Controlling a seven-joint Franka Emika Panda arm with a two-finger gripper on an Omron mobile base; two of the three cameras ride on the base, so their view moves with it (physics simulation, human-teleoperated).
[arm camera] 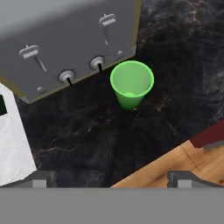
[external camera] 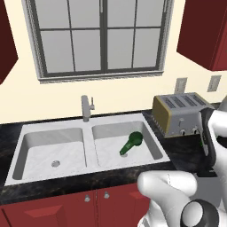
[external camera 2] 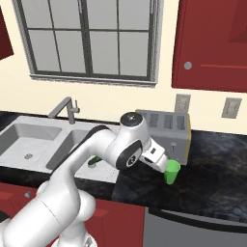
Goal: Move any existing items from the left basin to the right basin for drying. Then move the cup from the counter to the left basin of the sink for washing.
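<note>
The dark green scoop (external camera: pixel 131 142) lies on its side in the right basin (external camera: pixel 146 133) of the sink, wide end toward the back. Nothing is in the left basin (external camera: pixel 40 153). The bright green cup (arm camera: pixel 131 83) stands upright on the black counter (arm camera: pixel 87 131), just off the toaster's front corner; the right base view shows this cup (external camera 2: pixel 171 172) too. My gripper (arm camera: pixel 111 180) hovers above and short of the cup, open, with nothing between its fingertips (arm camera: pixel 39 179). In the right base view the gripper (external camera 2: pixel 162 165) hangs right beside the cup.
A silver toaster (external camera: pixel 179 114) sits on the counter right of the sink, close behind the cup. The grey faucet (external camera: pixel 86 106) rises behind the divider. The counter's front edge and the wood floor (arm camera: pixel 175 162) lie under the hand.
</note>
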